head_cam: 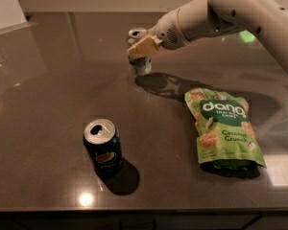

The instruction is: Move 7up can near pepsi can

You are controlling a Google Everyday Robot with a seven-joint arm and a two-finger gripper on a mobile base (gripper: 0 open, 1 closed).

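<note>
Item 1: The tabletop (48, 104) is a dark, glossy surface that shows light reflections.

Item 2: The 7up can (143, 65) is upright close to the far edge, about midway between the left and right edges. Its silver top and pale lower body are visible. Whether its base rests on the tabletop or sits just above it cannot be determined.

Item 3: The hand (143, 46) is at the 7up can and is clamped on its upper body. One tan finger pad (145, 45) lies across the side of the can facing the near edge. The opposite finger is hidden behind the can. The white arm (221, 13) reaches in from the far right corner.

Item 4: The pepsi can (104, 152) stands upright toward the near edge, left of the middle, with its opened silver top showing. It is well apart from the 7up can, and bare tabletop lies between them.

Item 5: A green snack bag (224, 128) lies flat toward the right edge, nearer the near right corner. It touches neither can.
</note>
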